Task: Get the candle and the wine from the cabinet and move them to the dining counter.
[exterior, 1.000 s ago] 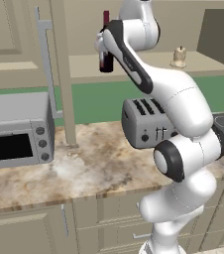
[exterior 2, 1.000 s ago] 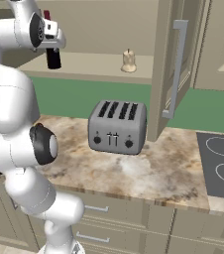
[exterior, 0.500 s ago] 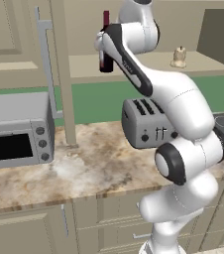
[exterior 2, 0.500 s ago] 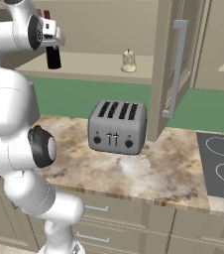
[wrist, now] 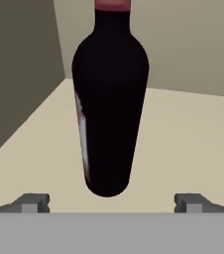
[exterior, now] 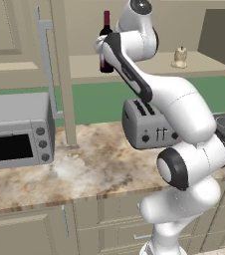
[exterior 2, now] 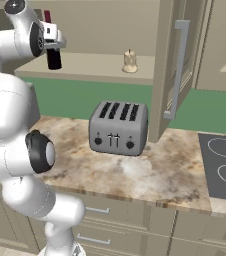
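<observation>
no legible text, wine (wrist: pixel 109 114) label unreadable edge-on

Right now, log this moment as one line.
phase: reaching | gripper: open, short of wine | wine: upright on cabinet shelf | candle: on shelf

Dark wine (wrist: pixel 109 119) upright on cabinet (wrist: pixel 183 134) shelf

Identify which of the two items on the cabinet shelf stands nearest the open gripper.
The wine, the dark bottle with a red neck, stands upright just ahead of the gripper. The small pale candle sits farther along the same cabinet shelf.
</observation>
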Available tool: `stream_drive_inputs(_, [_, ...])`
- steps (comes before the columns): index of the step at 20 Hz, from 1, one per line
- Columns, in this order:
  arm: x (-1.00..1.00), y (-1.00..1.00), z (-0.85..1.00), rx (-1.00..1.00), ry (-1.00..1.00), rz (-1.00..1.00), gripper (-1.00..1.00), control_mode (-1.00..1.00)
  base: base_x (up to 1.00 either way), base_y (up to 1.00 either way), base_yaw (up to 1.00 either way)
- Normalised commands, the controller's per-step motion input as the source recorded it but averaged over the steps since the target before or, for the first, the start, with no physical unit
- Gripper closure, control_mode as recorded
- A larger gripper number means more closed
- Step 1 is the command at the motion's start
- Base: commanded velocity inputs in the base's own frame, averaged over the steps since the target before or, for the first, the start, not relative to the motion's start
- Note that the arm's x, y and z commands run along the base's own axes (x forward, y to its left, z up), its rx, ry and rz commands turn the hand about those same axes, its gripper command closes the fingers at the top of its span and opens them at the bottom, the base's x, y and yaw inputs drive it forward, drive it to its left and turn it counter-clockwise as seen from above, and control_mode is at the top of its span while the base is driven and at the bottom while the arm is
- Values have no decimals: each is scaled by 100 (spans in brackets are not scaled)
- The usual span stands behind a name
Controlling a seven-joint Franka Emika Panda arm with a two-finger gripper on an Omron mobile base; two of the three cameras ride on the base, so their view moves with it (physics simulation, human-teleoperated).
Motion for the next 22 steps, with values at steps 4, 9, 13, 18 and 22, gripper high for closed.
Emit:
stream_drive_inputs(4, [20,0,-4,0,-1,0,-100,-100,0,0,0])
stream_drive_inputs(9, [17,0,-2,0,-1,0,-100,-100,0,0,0])
stream_drive_inputs(13, [16,0,0,0,0,0,-100,-100,0,0,0])
stream_drive_inputs(18, [20,0,0,0,0,0,-100,-100,0,0,0])
stream_drive_inputs(22, [15,0,0,0,0,0,-100,-100,0,0,0])
